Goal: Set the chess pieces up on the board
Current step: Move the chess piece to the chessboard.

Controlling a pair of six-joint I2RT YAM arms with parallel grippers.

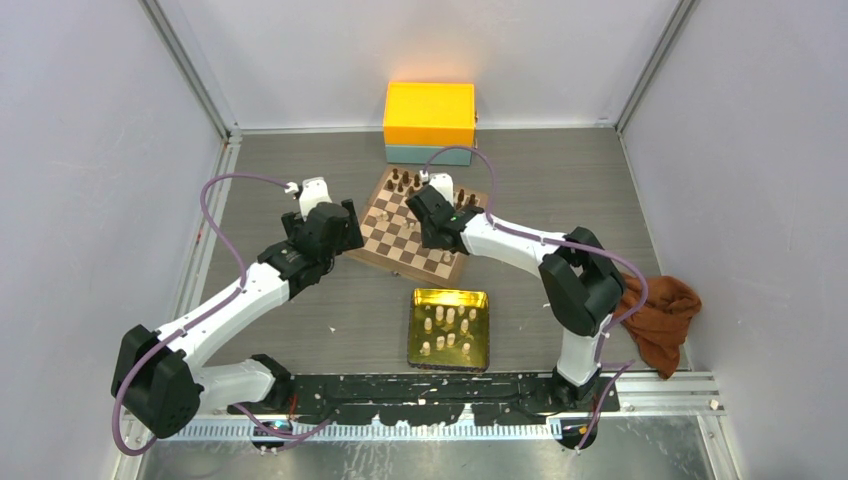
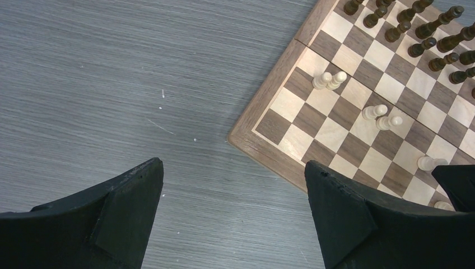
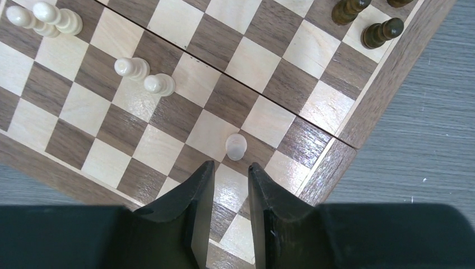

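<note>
Table left of the board: bare grey surface, wide passage. Board's far rows packed with dark pieces; cream pieces in pairs near its left corner, open squares between. Orange box blocks the table's far edge; gold tray sits toward the near edge.

orange box far edge | gold tray | rust cloth right

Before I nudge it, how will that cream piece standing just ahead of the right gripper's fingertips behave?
The cream piece looks like small turned wood: probably light and rigid. Standing upright on a small base, it would likely tip if the right gripper brushes it, then roll on its round body. The board looks glossy, so it may also slide.
</note>
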